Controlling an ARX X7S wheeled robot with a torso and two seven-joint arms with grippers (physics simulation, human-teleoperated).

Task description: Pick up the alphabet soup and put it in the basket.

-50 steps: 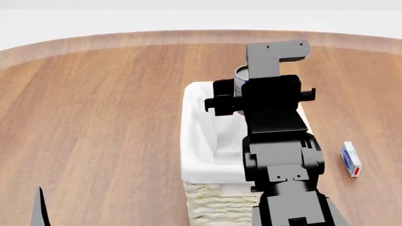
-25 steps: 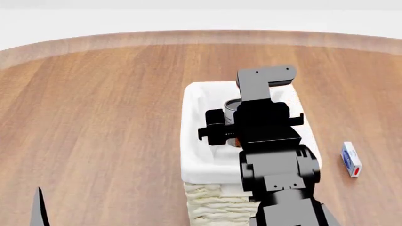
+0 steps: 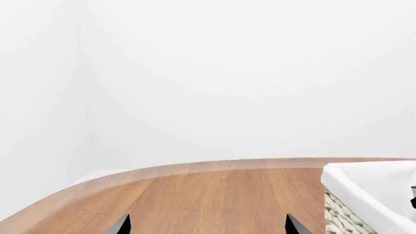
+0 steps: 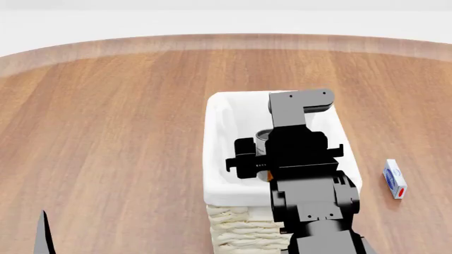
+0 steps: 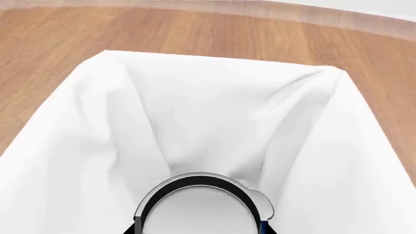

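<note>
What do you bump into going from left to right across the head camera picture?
Dark tip of the left end effector → bare brown wooden table → tall cream-white wicker basket with white cloth liner → small blue-and-white box.

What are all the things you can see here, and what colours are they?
Table: one, brown wood, under everything.
Basket: one, cream wicker with a white cloth liner, in the middle of the table.
Alphabet soup: one can, whitish top with a dark rim and a bit of blue label, held inside the basket's opening.
Small box: one, white and blue with a red end, lying on the table to the right of the basket.
Right gripper: one, black, over the basket, closed on the can.
Left gripper: one, only two dark fingertips showing, apart, with nothing between them, over the table left of the basket.
</note>
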